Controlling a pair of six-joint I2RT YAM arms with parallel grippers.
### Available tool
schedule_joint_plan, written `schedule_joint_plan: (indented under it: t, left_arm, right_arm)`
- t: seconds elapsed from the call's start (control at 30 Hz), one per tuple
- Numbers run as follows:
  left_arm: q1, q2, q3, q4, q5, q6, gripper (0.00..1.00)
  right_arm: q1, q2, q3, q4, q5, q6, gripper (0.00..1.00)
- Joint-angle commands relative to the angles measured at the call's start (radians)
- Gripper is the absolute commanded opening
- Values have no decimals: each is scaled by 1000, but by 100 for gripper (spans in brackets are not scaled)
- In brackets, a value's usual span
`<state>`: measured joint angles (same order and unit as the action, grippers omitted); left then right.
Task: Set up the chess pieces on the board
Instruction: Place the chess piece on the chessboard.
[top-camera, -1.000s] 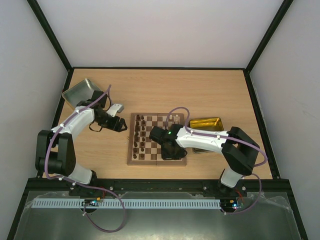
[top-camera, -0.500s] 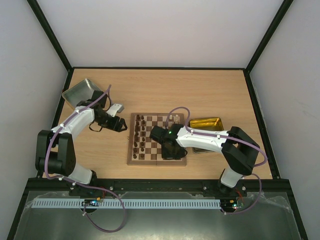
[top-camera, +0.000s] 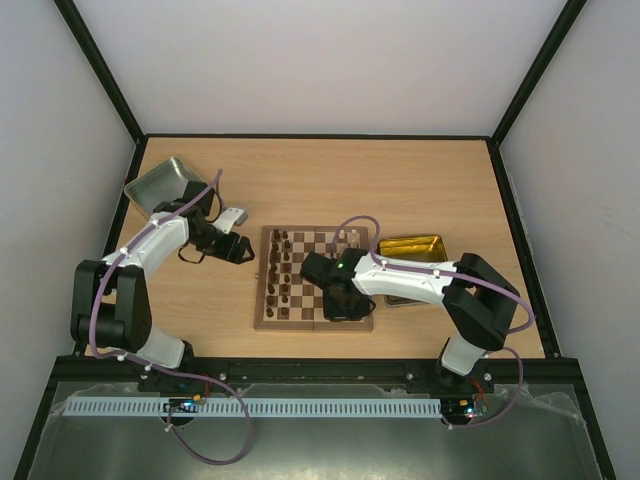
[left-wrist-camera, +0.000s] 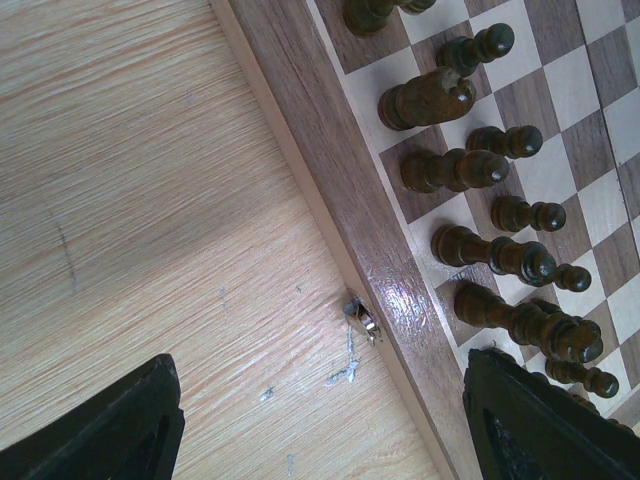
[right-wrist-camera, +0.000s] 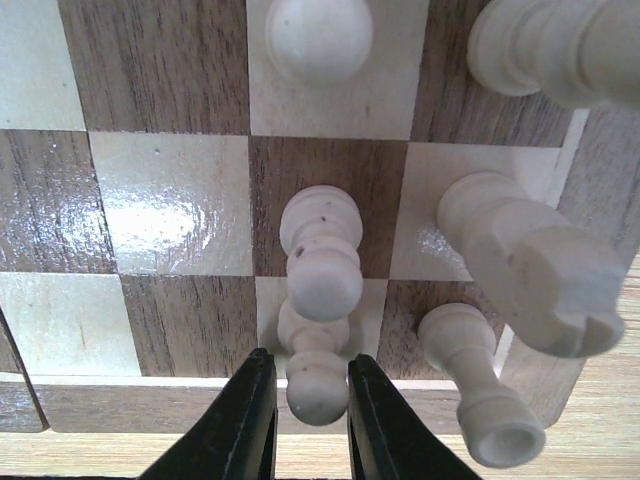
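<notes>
Left gripper (left-wrist-camera: 320, 405) spread wide beside the board (left-wrist-camera: 335, 190), right gripper (right-wrist-camera: 311, 375) close around a cream pawn (right-wrist-camera: 318, 392), grip unclear

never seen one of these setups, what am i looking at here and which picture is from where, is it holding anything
These are two robot arms bolted at the near edge of a wooden table, each ending in two fingers. The wide picture looks down from above and behind them; the other two come from cameras on the wrists. On the table lie a chessboard, a silver tin and a yellow tray. Dark pieces stand in two rows along the board's left side; a few cream pieces are at its right. The left fingers are wide open beside the board, holding nothing. The right fingers sit close on either side of a cream pawn near the board's edge; whether they pinch it I cannot tell.
</notes>
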<state>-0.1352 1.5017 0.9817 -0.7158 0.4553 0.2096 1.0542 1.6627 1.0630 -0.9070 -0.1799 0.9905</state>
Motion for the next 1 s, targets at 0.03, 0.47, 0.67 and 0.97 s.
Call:
schedule_joint_plan:
  t: [0.03, 0.47, 0.67, 0.97]
  left_arm:
    - [-4, -4, -6, -7, 11, 8, 77]
    - [-4, -7, -8, -8, 16, 11, 77]
    - [-4, -6, -8, -9, 18, 11, 77]
    - [-4, -3, -8, -9, 18, 11, 77]
  right_arm:
    - [-2, -14, 2, -19, 11, -7, 20]
    - [2, -47, -17, -23, -30, -5, 26]
    - [28, -70, -39, -19, -58, 17, 26]
    - [82, -102, -46, -35, -103, 11, 26]
